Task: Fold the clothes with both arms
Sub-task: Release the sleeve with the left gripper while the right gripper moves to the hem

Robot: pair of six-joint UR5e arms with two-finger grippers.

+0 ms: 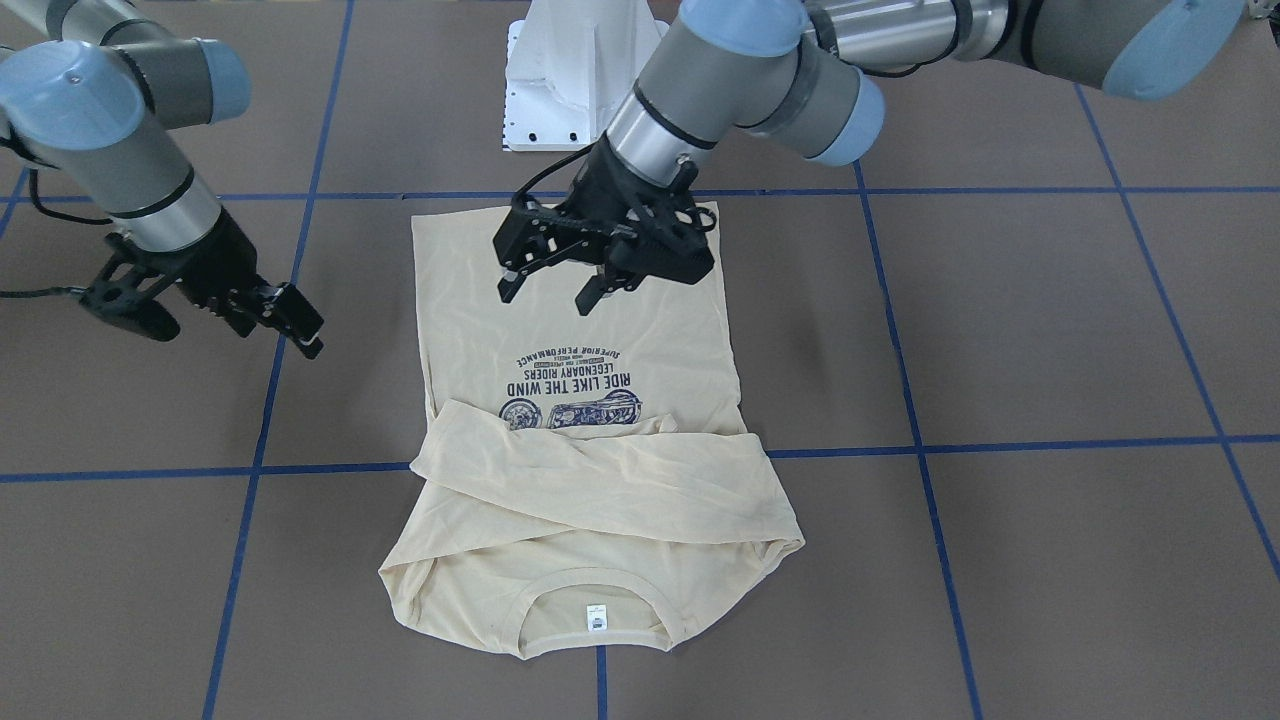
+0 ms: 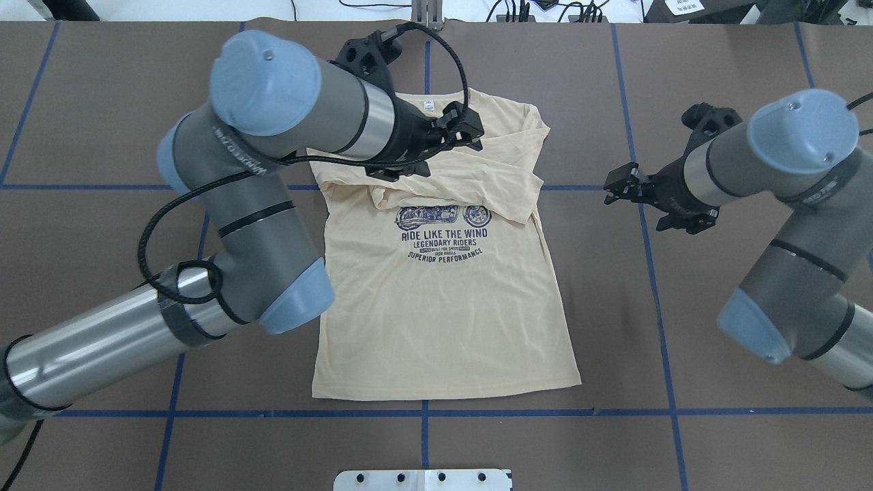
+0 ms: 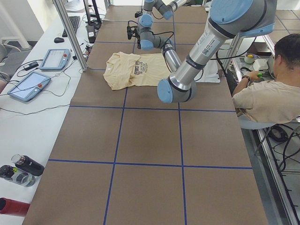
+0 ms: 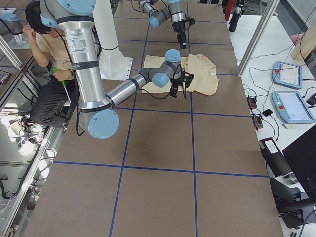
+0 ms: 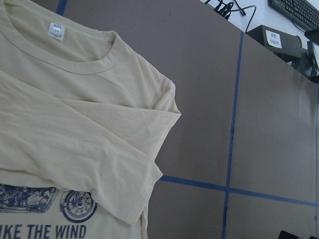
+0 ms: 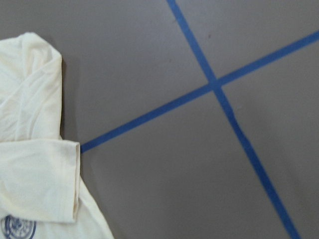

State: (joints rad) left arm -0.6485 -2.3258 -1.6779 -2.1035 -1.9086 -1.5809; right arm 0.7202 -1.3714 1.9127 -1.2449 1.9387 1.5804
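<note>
The clothes, a pale cream-yellow long-sleeved T-shirt [image 2: 443,320], lie flat with the navy print up. The collar and white label [image 1: 596,618] point away from the robot. Both sleeves are folded across the chest [image 1: 600,490]. My left gripper [image 1: 550,290] hangs open well above the shirt, holding nothing; its wrist view looks down on the collar and folded sleeve [image 5: 75,124]. Off the shirt's side, my right gripper [image 2: 644,204] is open over bare table, clear of the cloth. Its wrist view catches the shirt's side, with folded sleeve and part of the print.
Blue tape lines [image 2: 545,412] grid the brown table. The white pedestal base [image 1: 580,70] stands at the robot's edge. A seated person [image 3: 267,93] is beside the table. Tablets [image 3: 28,84], bottles [image 3: 23,166] and a metal post [image 3: 70,33] line the far bench.
</note>
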